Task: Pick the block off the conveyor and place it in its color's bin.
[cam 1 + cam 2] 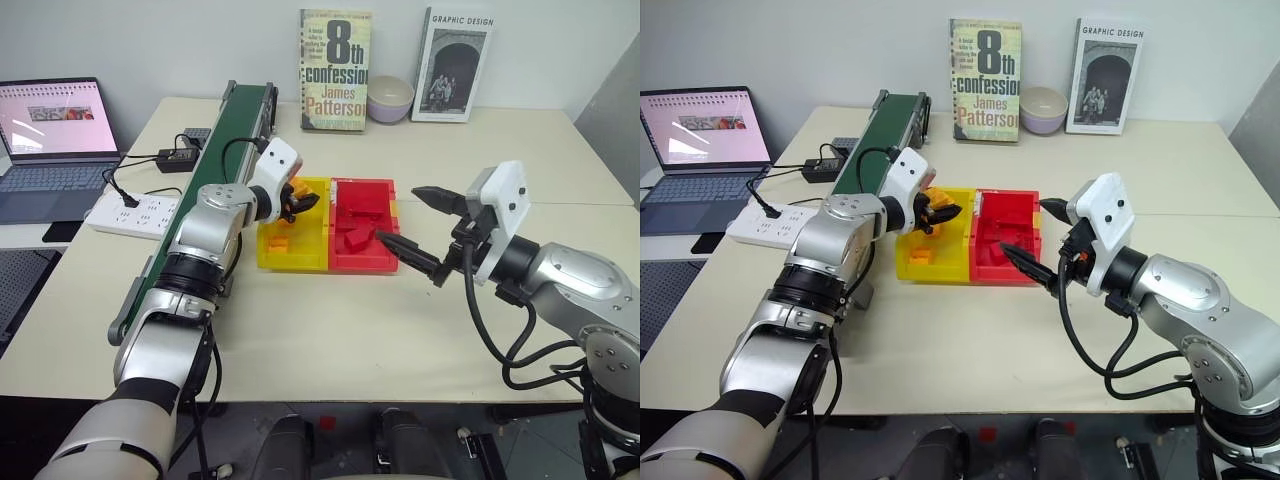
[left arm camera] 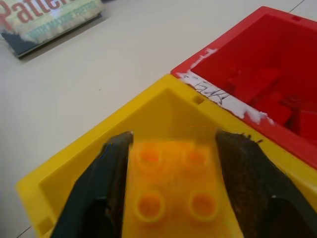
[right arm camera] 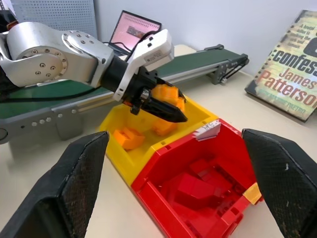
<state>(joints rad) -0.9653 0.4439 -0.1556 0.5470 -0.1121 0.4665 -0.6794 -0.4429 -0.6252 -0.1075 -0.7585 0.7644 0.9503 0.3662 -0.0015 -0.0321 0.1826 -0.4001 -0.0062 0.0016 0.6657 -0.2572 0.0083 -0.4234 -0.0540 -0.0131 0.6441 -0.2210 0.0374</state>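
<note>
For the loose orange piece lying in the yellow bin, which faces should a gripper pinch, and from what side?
Pinch the orange piece across its two flat side faces, coming straight down from above: the yellow bin walls block a sideways approach.

In the left wrist view the block (image 2: 171, 191) runs off the edge at 6 o'clock, its lower half unseen.

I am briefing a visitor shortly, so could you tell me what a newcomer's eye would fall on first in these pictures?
Most striking is the left gripper holding the yellow-orange block between its fingers just above the yellow bin. That bin is joined to a red bin of red pieces at the table's middle. The right gripper hovers beside the red bin, fingers wide apart, and the green conveyor runs along the table's left edge.
</note>
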